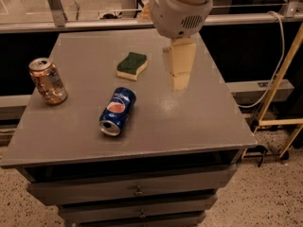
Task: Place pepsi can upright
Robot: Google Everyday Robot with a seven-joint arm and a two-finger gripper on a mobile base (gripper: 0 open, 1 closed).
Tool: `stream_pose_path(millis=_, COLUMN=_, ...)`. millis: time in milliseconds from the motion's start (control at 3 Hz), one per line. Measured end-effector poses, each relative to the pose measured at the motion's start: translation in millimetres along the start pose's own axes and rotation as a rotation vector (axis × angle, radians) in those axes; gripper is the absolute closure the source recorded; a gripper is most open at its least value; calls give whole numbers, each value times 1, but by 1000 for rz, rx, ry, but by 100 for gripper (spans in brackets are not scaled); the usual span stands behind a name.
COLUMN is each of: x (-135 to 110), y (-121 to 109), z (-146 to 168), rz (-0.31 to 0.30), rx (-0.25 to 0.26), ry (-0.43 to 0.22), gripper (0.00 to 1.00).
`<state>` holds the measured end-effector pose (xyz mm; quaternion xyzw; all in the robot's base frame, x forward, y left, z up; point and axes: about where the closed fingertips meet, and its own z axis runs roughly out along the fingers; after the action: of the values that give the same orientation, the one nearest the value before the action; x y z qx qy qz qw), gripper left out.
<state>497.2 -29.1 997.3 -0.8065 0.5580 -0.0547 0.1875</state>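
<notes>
The pepsi can (117,110) is dark blue with a round red-white-blue logo. It lies on its side on the grey table (199,122), its silver open end toward the front edge. My gripper (179,82) hangs from the white arm (181,6) above the table's middle, to the right of the can and apart from it. Nothing is held in it.
An orange-gold can (47,81) stands upright at the table's left edge. A green and yellow sponge (132,65) lies behind the pepsi can. Drawers (137,190) run below the table front. A yellow frame (279,84) and a white cable stand to the right.
</notes>
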Motion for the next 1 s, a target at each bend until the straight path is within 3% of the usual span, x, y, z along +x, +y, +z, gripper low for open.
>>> stream_pose_path(millis=333, x=-3, y=-12, z=2, rz=-49, rx=21, ry=-17, gripper=0)
stream_pose_path(millis=667, x=-16, y=-26, z=30, rz=-174, rx=-22, ry=-91, gripper=0)
stream_pose_path(millis=1000, x=-32, y=-23, z=79, rz=-362, rx=-123, ry=-191, gripper=0)
